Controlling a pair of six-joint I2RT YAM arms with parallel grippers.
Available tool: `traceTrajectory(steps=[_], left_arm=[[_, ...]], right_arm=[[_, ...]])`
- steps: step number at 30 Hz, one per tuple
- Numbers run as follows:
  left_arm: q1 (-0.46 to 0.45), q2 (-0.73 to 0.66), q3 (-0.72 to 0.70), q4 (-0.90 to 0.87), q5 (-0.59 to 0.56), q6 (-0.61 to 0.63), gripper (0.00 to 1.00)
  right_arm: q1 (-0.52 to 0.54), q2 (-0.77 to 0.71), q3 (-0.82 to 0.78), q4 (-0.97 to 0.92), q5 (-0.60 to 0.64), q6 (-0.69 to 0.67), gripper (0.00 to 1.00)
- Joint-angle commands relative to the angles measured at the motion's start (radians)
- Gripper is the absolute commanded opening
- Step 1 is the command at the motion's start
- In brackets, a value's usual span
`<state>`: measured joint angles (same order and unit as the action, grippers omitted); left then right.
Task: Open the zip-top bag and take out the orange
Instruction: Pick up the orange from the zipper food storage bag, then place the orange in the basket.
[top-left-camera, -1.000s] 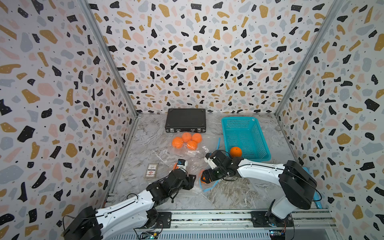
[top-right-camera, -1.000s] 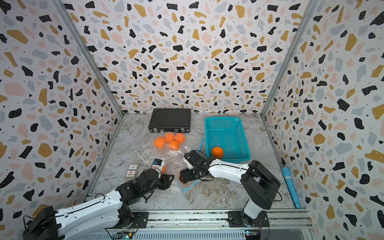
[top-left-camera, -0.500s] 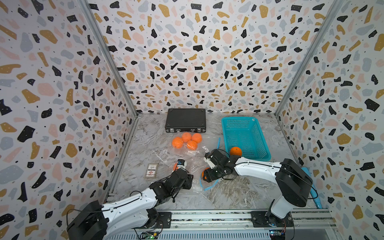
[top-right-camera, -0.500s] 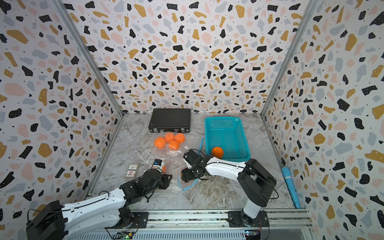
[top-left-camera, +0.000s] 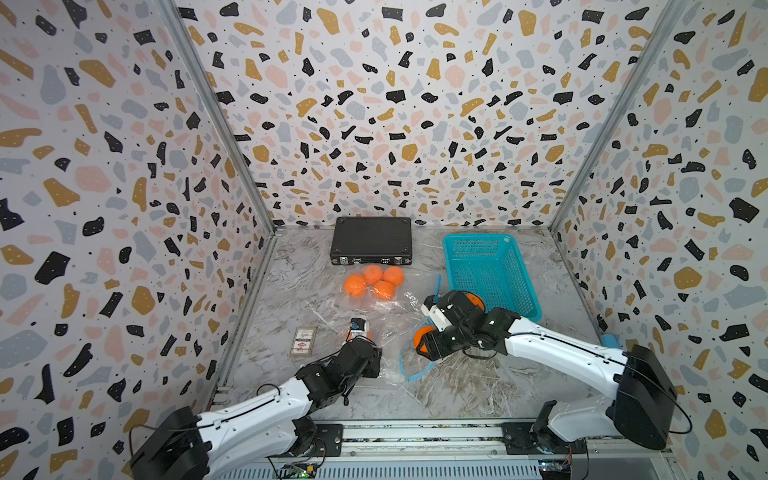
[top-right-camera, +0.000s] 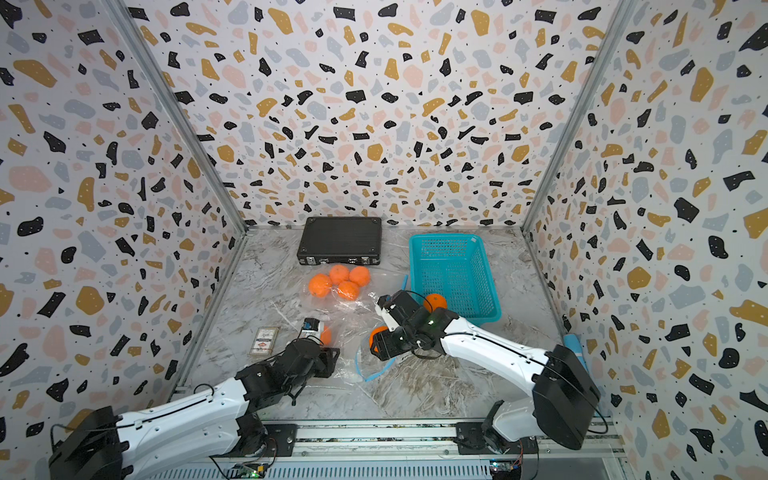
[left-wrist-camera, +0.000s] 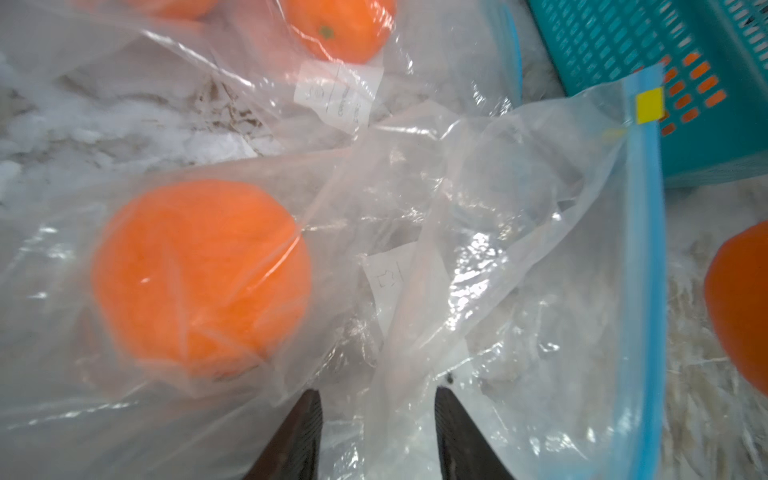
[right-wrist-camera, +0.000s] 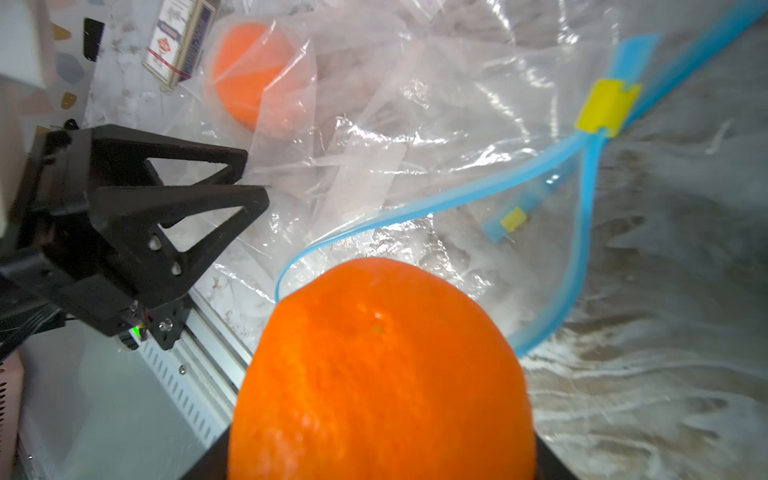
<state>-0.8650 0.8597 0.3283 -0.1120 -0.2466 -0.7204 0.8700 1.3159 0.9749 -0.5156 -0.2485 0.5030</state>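
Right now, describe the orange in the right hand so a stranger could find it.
Find the teal basket at the table's back right. In front of its near corner, the right hand grips an orange. No other orange is in a hand.

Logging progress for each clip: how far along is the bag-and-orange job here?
Done: the zip-top bag is open, its blue zip parted. In hand: the right gripper clamps the orange just outside the mouth; the left gripper has its fingers apart at the bag's film. Left: probably only setting the orange down, perhaps in the teal basket, which already holds one.
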Motion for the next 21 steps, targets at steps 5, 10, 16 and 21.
traceTrajectory(steps=[5, 10, 16, 21], left_arm=[[0.004, -0.059, 0.135, -0.132, 0.019, 0.028, 0.66], [-0.010, -0.009, 0.247, -0.043, 0.117, 0.079, 0.79], [-0.103, 0.211, 0.422, 0.017, 0.134, 0.126, 0.81], [-0.127, 0.322, 0.506, 0.025, 0.142, 0.154, 0.80]], right_arm=[[-0.178, -0.109, 0.107, -0.243, -0.063, -0.078, 0.58], [-0.341, -0.038, 0.268, -0.484, 0.177, -0.135, 0.60], [-0.626, 0.173, 0.350, -0.537, 0.043, -0.207, 0.56], [-0.710, 0.308, 0.377, -0.563, 0.064, -0.224, 0.56]])
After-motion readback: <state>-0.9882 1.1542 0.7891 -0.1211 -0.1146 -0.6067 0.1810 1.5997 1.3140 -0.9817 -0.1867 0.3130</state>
